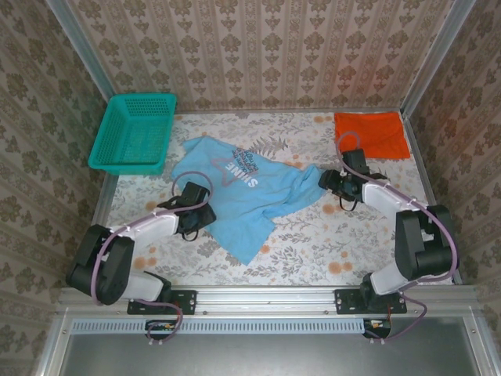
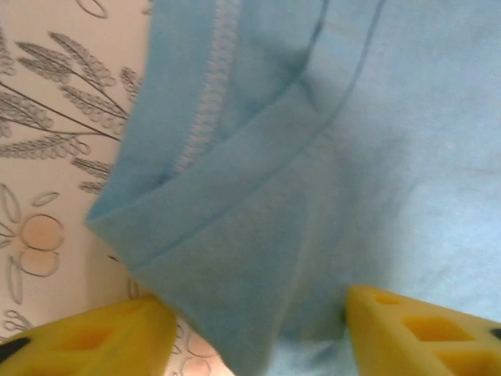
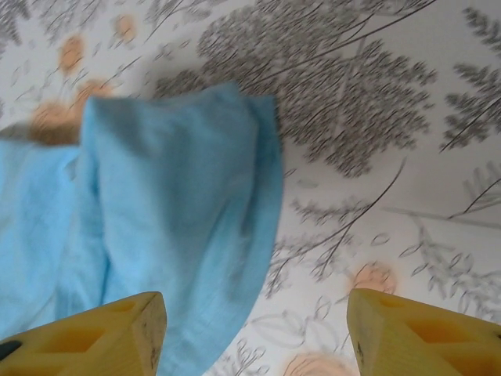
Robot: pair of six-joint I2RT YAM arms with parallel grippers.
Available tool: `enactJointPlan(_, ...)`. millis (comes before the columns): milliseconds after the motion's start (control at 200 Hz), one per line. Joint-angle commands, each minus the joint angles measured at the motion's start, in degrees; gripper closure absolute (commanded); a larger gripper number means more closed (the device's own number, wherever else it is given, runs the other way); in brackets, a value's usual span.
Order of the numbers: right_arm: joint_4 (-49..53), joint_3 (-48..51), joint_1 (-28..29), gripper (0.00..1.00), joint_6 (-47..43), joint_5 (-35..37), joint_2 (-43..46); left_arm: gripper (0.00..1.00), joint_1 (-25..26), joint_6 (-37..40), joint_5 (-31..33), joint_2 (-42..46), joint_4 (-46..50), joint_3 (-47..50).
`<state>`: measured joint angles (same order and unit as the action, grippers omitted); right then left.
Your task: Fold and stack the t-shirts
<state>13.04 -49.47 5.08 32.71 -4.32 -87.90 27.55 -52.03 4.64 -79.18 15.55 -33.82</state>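
The left claw (image 2: pixel 257 330) stands with its yellow fingers apart, the hemmed left edge of the light blue t-shirt (image 2: pixel 329 180) lying between them. The right claw (image 3: pixel 257 333) is also spread wide, low over the counter (image 3: pixel 407 196), with the shirt's right tip just inside its left finger. The blue tee lies spread and rumpled mid-counter between both claws, its "SHINE" print facing up. The orange-red t-shirt (image 1: pixel 372 134) lies folded flat in the far right corner, and a teal basket (image 1: pixel 131 99) sits far left.

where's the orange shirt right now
In the top view, the orange-red t-shirt lies folded at the far right corner, beyond the right gripper.
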Motion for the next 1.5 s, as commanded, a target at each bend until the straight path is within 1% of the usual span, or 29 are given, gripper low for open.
enactJointPlan(0, -0.23, -3.52, -1.87, 0.36, 0.25, -1.29, -2.79, 0.57, -0.73, -0.88, -5.11, -5.09, -9.59, 0.26)
enactJointPlan(35, -0.59, -4.53, -2.17, 0.36, 0.33, -1.85, -4.02, 0.65, -1.00, -0.43, -5.06, -5.71, -9.88, -0.20)
enactJointPlan(75, -0.65, -6.03, -2.27, 0.35, 0.36, -2.52, -5.67, 0.78, -1.01, 0.26, -5.27, -6.11, -9.64, -0.63)
enactJointPlan(80, -0.65, -6.23, -2.27, 0.35, 0.39, -2.62, -5.86, 0.79, -1.80, 0.35, -5.26, -6.14, -9.61, -0.76)
enactJointPlan(100, -0.57, -7.11, -2.29, 0.35, 0.26, -3.04, -6.91, 0.88, -2.91, 0.60, -5.38, -6.29, -9.24, -1.11)
enactJointPlan(135, -0.63, -8.41, -2.27, 0.34, 0.25, -4.06, -8.84, 1.00, -3.83, 1.15, -5.80, -6.11, -8.44, -1.56)
enactJointPlan(200, -0.07, -11.19, -2.09, 0.35, 0.17, -7.11, -12.50, 1.00, -5.68, 2.22, -5.76, -4.40, -6.71, -1.88)
enactJointPlan(270, 2.37, -14.59, -1.75, 0.35, -0.43, -7.80, -16.26, 1.00, -8.19, 3.02, -4.95, -1.18, -4.55, -1.55)
enactJointPlan(315, 3.27, -16.13, -1.74, 0.36, -0.54, -8.03, -17.71, 1.00, -9.80, 3.31, -4.60, 1.63, -3.38, -1.18)
enactJointPlan(380, 2.00, -16.14, -1.66, 0.36, 0.06, -9.52, -18.24, 1.00, -11.22, 3.90, -3.85, 5.17, -1.45, -1.06)
enactJointPlan(410, 1.43, -16.02, -1.59, 0.36, 0.23, -10.22, -18.36, 0.84, -11.42, 4.02, -3.37, 6.56, -0.30, -1.23)
enactJointPlan(440, 1.29, -16.10, -1.48, 0.35, 0.38, -10.59, -18.32, 0.73, -11.49, 4.25, -3.33, 7.71, 0.64, -1.37)
enactJointPlan(475, 1.43, -16.09, -1.31, 0.35, 0.35, -10.72, -18.15, 0.64, -11.40, 4.67, -3.74, 9.21, 1.53, -1.49)
enactJointPlan(520, 1.46, -15.90, -1.22, 0.35, 0.34, -10.72, -17.76, 0.47, -11.13, 5.06, -4.45, 11.28, 2.42, -1.34)
enactJointPlan(560, 1.21, -15.38, -1.13, 0.34, 0.34, -10.63, -17.32, 0.39, -10.28, 5.63, -5.38, 13.14, 2.86, -1.09)
enactJointPlan(605, 1.20, -14.90, -1.03, 0.34, 0.27, -10.45, -17.04, 0.34, -8.59, 6.19, -6.48, 14.93, 3.55, -0.97)
enactJointPlan(640, 1.28, -14.70, -1.04, 0.34, 0.16, -10.39, -16.96, 0.33, -6.96, 6.33, -6.89, 15.87, 4.67, -1.21)
enactJointPlan(710, 1.64, -14.36, -1.03, 0.34, -0.18, -10.49, -16.98, 0.32, -1.82, 6.57, -7.08, 16.81, 6.81, -1.63)
enactJointPlan(730, 1.71, -14.21, -0.99, 0.34, -0.27, -10.39, -16.95, 0.32, 0.97, 6.52, -6.53, 16.89, 7.69, -1.87)
enactJointPlan(775, 1.65, -13.62, -1.06, 0.34, -0.28, -10.06, -16.58, 0.31, 5.06, 6.11, -5.08, 17.06, 10.26, -2.19)
enactJointPlan(870, 0.75, -12.00, -1.13, 0.34, -0.09, -9.75, -14.97, 0.28, 12.10, 5.09, -4.89, 16.92, 11.65, -1.02)
enactJointPlan(1010, 0.09, -10.10, -1.21, 0.34, 0.16, -8.44, -12.32, 0.29, 20.35, 5.42, -4.44, 13.91, 14.19, -0.97)
enactJointPlan(1155, -0.30, -8.89, -1.39, 0.34, 0.34, -8.16, -10.48, 0.32, 27.81, 7.97, -4.27, 7.38, 17.36, -3.55)
enactJointPlan(1235, -0.21, -8.55, -1.52, 0.34, 0.43, -8.24, -10.22, 0.34, 31.05, 9.54, -4.47, 3.54, 18.68, -5.47)
enactJointPlan(1335, -0.46, -8.10, -1.74, 0.34, 0.56, -8.41, -9.85, 0.37, 34.27, 10.09, -3.20, -0.20, 20.34, -7.48)
enactJointPlan(1440, -0.66, -7.75, -2.07, 0.34, 0.60, -8.79, -9.57, 0.42, 35.23, 10.36, -2.54, -2.68, 20.91, -8.07)
enactJointPlan(1495, -0.79, -7.81, -2.09, 0.33, 0.57, -9.09, -9.74, 0.48, 35.29, 10.70, -2.84, -3.45, 20.76, -8.08)
